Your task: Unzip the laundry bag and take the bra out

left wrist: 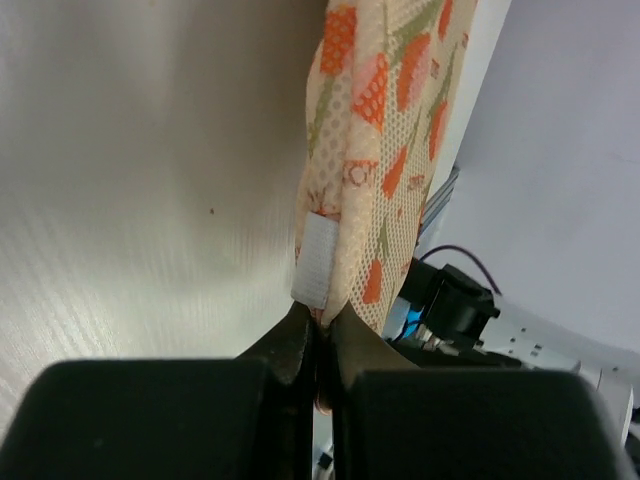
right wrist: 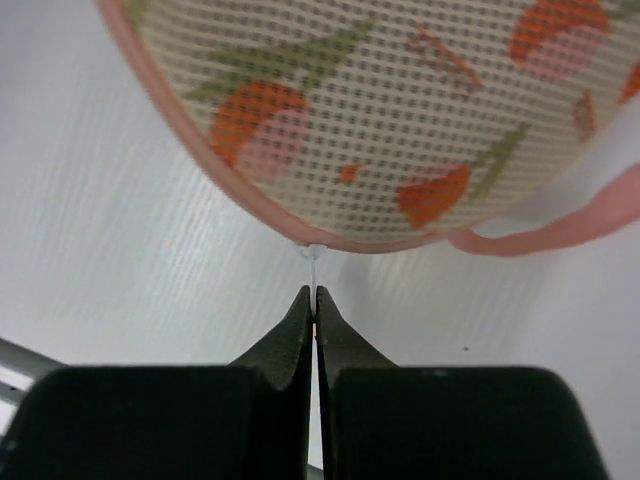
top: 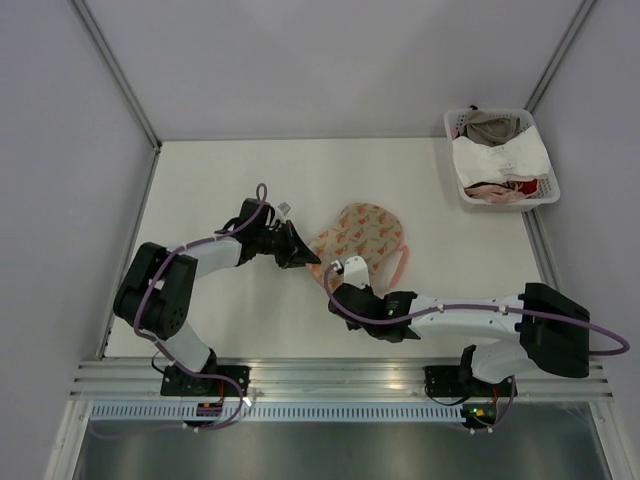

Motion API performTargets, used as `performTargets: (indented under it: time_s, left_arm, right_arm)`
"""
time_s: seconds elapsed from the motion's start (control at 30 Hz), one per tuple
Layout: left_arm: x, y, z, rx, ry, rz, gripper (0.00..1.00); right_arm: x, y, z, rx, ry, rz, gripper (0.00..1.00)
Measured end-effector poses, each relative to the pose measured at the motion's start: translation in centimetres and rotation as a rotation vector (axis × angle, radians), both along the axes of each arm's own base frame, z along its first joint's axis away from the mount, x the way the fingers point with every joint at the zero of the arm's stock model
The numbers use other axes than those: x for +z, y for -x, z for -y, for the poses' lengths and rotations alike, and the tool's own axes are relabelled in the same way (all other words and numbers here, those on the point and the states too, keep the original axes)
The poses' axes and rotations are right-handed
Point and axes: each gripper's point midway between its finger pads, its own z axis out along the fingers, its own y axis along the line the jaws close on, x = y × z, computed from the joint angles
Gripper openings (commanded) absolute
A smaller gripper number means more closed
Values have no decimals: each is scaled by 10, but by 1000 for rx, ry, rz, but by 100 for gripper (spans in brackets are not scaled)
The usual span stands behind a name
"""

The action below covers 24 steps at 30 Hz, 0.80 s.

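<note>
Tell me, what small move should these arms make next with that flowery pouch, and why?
Probably the right tool should draw the small white zip pull along the pink edging, while the left tool holds fast. Both tools are shut: the left pinches the rim of the oval cream mesh pouch with orange and green print, the right grips the pull, and the zip looks closed.

- Top external: fixed high behind the arm bases, looking down across the whole flat white table (top: 230, 180); wide, distant.
- Left wrist: along the left gripper (left wrist: 318, 322), very close on the cream printed mesh pouch (left wrist: 385, 150), edge-on.
- Right wrist: along the right gripper (right wrist: 312, 298), equally close on its pink rim.
- All three share that pouch; left wrist also catches the black-and-white right arm (left wrist: 455, 295).
</note>
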Motion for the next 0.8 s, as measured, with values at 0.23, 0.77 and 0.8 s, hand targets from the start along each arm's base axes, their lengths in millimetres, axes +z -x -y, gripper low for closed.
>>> performTargets:
  time_s: [0.23,0.77,0.8]
  left_arm:
    - [18,-1,-6,-213,-90,147,11]
    - [-8,-29,-13,-313,-370,183,100]
    - [-7,-33,-16,-291,-395,190,100]
  right_arm:
    - [3,-32,48,-211,95,-14,0]
    - [5,-65,64,-256,111,-34,1]
    - [5,-65,62,-246,106,-36,0]
